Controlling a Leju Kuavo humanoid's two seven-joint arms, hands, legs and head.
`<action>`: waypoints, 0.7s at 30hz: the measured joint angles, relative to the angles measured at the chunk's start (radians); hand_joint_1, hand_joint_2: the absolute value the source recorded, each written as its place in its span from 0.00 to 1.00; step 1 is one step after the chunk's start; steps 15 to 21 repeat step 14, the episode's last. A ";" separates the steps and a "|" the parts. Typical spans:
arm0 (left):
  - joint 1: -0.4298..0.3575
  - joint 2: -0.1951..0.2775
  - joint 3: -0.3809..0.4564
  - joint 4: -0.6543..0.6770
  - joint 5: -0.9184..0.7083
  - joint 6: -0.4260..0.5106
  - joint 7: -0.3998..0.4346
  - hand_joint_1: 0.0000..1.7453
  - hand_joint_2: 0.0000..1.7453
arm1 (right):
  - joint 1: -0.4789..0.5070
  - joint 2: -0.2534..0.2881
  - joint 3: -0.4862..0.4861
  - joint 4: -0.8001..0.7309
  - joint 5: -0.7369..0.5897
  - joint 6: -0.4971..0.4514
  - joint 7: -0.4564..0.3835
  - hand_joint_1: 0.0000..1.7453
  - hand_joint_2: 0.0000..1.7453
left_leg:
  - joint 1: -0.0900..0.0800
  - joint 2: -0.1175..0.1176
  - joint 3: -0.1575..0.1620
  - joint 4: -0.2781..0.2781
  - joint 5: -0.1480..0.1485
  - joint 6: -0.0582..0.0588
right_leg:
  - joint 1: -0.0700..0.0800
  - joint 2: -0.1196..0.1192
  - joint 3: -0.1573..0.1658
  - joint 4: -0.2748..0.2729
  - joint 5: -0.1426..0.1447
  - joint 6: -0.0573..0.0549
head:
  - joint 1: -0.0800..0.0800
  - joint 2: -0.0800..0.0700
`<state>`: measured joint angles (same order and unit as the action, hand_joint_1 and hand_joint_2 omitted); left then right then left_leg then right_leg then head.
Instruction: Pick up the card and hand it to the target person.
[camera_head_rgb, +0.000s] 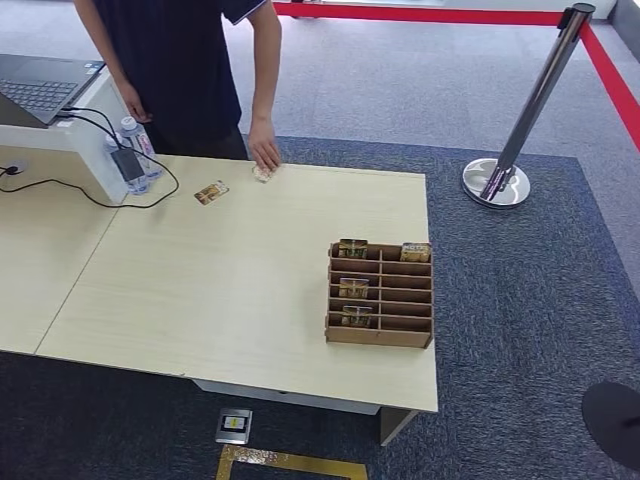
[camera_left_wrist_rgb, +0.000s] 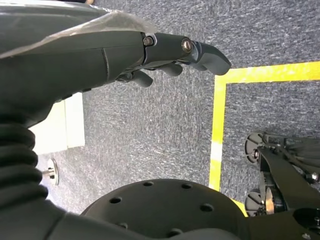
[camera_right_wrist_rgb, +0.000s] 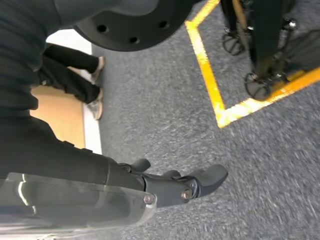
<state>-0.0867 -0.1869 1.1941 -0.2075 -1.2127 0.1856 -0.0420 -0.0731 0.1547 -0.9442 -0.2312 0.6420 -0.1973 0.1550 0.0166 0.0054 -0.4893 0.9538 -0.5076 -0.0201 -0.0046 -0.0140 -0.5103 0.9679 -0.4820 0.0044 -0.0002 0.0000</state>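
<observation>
Two hands hang low over grey carpet; I see my left hand (camera_left_wrist_rgb: 177, 55) and right hand (camera_right_wrist_rgb: 177, 185) with fingers loosely extended, holding nothing. Centre frame, the pale wooden table (camera_head_rgb: 226, 290) carries a brown slotted wooden rack (camera_head_rgb: 380, 293). Upper left of centre lies the small printed card (camera_head_rgb: 210, 193), long axis roughly left-right, far ahead; I judge my left hand nearer.

An office-style reception or demo space: grey-blue carpet tiles (camera_head_rgb: 362, 90) underfoot, long pale wood-laminate desks (camera_head_rgb: 226, 290), an open dark laptop (camera_head_rgb: 38, 85) on a white riser with black cables trailing off. A chrome queue stanchion (camera_head_rgb: 521, 130) carries red belts, and yellow floor tape (camera_left_wrist_rgb: 219, 130) marks a standing box.
</observation>
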 joint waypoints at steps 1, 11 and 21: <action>0.000 0.000 -0.001 0.000 0.000 -0.002 0.000 0.00 1.00 | 0.000 0.002 0.001 0.004 0.006 0.004 0.006 0.00 0.00 | 0.000 0.000 0.000 0.000 0.000 0.000 | 0.000 0.000 0.000 0.000 0.000 0.000 | 0.000 0.000; -0.003 0.001 -0.005 0.000 0.026 -0.024 -0.006 0.00 1.00 | -0.004 0.015 0.008 0.024 0.024 0.032 0.056 0.00 0.00 | 0.000 0.000 0.000 0.000 0.000 0.000 | 0.000 0.000 0.000 0.000 0.000 0.000 | 0.000 0.000; -0.006 0.002 -0.005 0.000 0.028 -0.015 -0.003 0.00 1.00 | -0.004 0.015 0.009 0.025 0.024 0.035 0.058 0.00 0.67 | 0.000 0.000 0.000 0.000 0.000 0.000 | 0.000 0.000 0.000 0.000 0.000 0.000 | 0.000 0.000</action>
